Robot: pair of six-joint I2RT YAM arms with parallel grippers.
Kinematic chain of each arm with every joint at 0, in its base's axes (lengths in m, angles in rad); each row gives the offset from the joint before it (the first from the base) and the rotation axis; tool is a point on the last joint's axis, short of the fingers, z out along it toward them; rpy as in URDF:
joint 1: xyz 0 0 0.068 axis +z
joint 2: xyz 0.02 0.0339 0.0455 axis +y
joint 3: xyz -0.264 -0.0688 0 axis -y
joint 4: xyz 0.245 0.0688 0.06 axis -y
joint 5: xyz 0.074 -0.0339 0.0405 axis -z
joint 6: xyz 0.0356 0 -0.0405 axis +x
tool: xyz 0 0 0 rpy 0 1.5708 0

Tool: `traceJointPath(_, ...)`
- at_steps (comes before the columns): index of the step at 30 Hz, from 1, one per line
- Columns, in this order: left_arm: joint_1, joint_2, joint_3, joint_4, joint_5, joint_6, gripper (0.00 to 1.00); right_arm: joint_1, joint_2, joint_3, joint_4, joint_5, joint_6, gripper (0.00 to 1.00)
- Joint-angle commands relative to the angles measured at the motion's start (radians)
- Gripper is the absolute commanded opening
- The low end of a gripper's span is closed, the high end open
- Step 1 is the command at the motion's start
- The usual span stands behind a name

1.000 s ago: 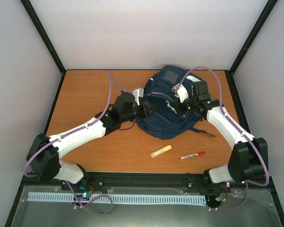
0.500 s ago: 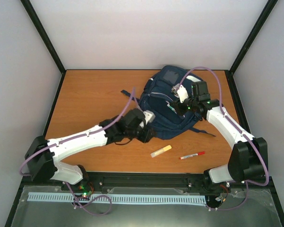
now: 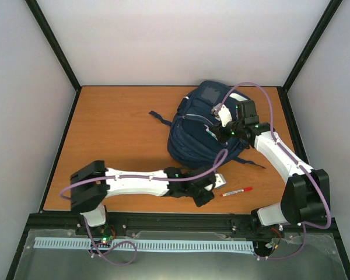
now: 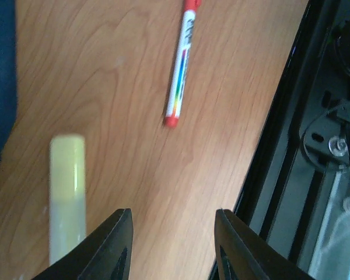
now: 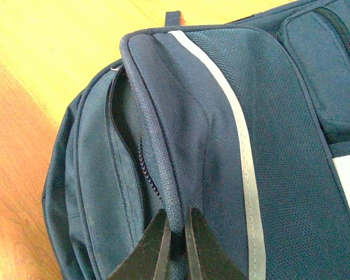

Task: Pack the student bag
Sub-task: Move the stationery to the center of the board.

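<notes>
Right fingers pinching a seam fold on student bag. Left fingers spread, empty, above counter near the bag.

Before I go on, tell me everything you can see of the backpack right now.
The backpack is navy woven fabric with a thin pale stripe, a grey patch and zipped pockets. It lies slumped on the table, far side, right of centre, one strap trailing left. The right gripper is shut on a raised fold beside a zipper.
</notes>
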Motion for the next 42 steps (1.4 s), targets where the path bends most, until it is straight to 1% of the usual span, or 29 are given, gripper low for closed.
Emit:
traceJointPath(1,-0.043,0.125,0.13,0.05,-0.06,0.118,0.42,-0.007,0.011,-0.008,0.03,-0.029,0.003,0.03)
traceJointPath(3,-0.055,0.184,0.169,0.057,-0.064,0.134,0.42,-0.006,0.015,-0.008,0.03,-0.026,0.001,0.03)
traceJointPath(5,-0.067,0.226,0.179,0.106,-0.059,0.135,0.41,-0.019,0.019,-0.01,0.03,-0.024,-0.003,0.03)
traceJointPath(8,-0.071,0.279,0.182,0.181,-0.032,0.121,0.39,-0.039,0.023,-0.011,0.03,-0.024,-0.005,0.03)
traceJointPath(13,-0.071,0.338,0.205,0.249,-0.056,0.112,0.37,-0.047,0.024,-0.012,0.033,-0.034,-0.004,0.03)
traceJointPath(18,-0.071,0.406,0.253,0.253,-0.075,0.099,0.34,-0.049,0.028,-0.011,0.03,-0.038,-0.005,0.03)
traceJointPath(26,-0.071,0.461,0.28,0.266,-0.13,0.075,0.29,-0.051,0.026,-0.011,0.029,-0.044,-0.007,0.03)
traceJointPath(31,-0.071,0.486,0.294,0.253,-0.197,0.058,0.27,-0.052,0.026,-0.011,0.028,-0.046,-0.006,0.03)
traceJointPath(33,-0.071,0.49,0.297,0.256,-0.227,0.055,0.27,-0.052,0.028,-0.011,0.028,-0.045,-0.006,0.03)
traceJointPath(35,-0.072,0.493,0.297,0.266,-0.246,0.059,0.31,-0.051,0.029,-0.012,0.027,-0.047,-0.006,0.03)
traceJointPath(37,-0.071,0.497,0.305,0.266,-0.263,0.059,0.32,-0.051,0.031,-0.011,0.027,-0.047,-0.006,0.03)
traceJointPath(39,-0.071,0.505,0.318,0.262,-0.262,0.063,0.3,-0.052,0.033,-0.011,0.026,-0.047,-0.007,0.03)
traceJointPath(42,-0.07,0.509,0.325,0.261,-0.253,0.068,0.23,-0.052,0.033,-0.011,0.026,-0.047,-0.007,0.03)
